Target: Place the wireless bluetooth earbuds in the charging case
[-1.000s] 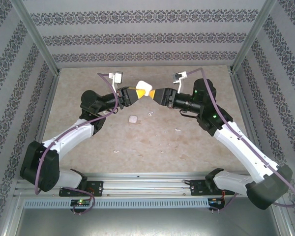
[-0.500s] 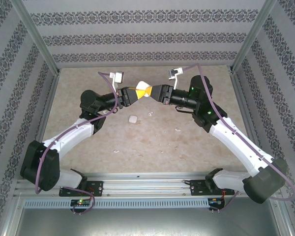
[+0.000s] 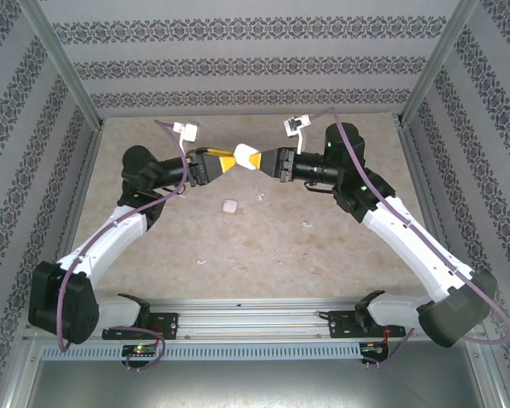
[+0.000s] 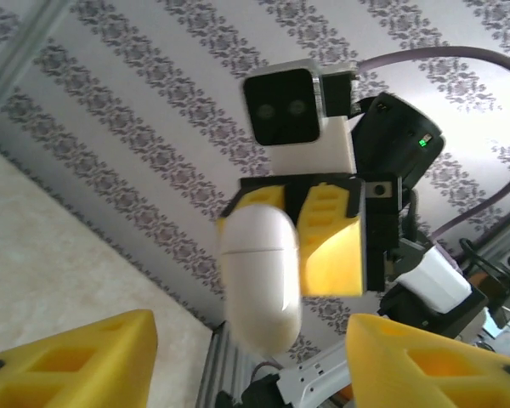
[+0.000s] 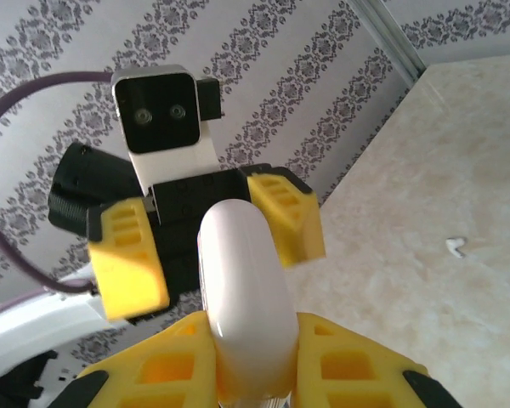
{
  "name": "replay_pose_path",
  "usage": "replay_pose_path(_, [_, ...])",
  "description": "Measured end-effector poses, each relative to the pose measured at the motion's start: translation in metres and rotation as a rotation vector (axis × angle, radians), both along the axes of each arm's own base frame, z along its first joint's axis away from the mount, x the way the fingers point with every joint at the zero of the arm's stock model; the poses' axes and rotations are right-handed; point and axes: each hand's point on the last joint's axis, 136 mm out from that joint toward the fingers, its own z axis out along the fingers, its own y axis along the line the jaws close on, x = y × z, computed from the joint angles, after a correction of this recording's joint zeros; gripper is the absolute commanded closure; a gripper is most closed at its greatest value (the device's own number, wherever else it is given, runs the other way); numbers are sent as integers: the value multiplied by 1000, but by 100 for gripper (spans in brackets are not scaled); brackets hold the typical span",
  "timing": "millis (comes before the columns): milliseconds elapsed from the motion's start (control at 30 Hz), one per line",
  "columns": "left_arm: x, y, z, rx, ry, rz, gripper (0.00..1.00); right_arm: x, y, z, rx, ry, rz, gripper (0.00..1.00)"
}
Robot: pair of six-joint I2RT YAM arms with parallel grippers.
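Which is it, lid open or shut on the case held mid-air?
Shut. In the left wrist view the charging case shows only a thin seam, halves flush, no gap; the right gripper clamps it.

Your left claw (image 4: 251, 340) is spread wide: yellow fingers (image 4: 76, 361) sit at the bottom corners, touching nothing. Facing you, the right claw (image 4: 293, 246) grips the white charging case (image 4: 259, 280). The case is closed, long axis vertical, and covers most of one yellow finger. The right claw's wrist camera (image 4: 280, 106) sits just above. Patterned wallpaper (image 4: 110, 127) behind, slice of counter (image 4: 34, 246) at left.
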Motion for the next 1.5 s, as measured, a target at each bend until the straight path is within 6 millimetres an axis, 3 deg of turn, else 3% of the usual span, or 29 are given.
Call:
replay_pose_path(100, [-4, 18, -1, 55, -34, 53, 33, -6, -2, 10, -44, -69, 21, 94])
replay_pose_path(233, [-27, 22, 4, 109, -136, 60, 32, -17, 3, 15, -91, -141, 68, 94])
replay_pose_path(367, [-42, 23, 14, 115, -216, 47, 33, -23, 15, 6, -137, -174, 132, 94])
replay_pose_path(567, [-49, 13, 10, 112, -215, -8, 35, -21, 29, -8, -179, -176, 187, 94])
replay_pose_path(1100, [-49, 6, -9, 131, -168, -41, 66, -31, 40, -7, -176, -198, 241, 93])
replay_pose_path(1400, [-52, 4, -10, 125, -149, -73, 67, -37, 43, -6, -170, -199, 264, 93])
replay_pose_path(1500, [-51, 4, -8, 117, -143, -75, 71, -37, 44, -6, -168, -200, 267, 93])
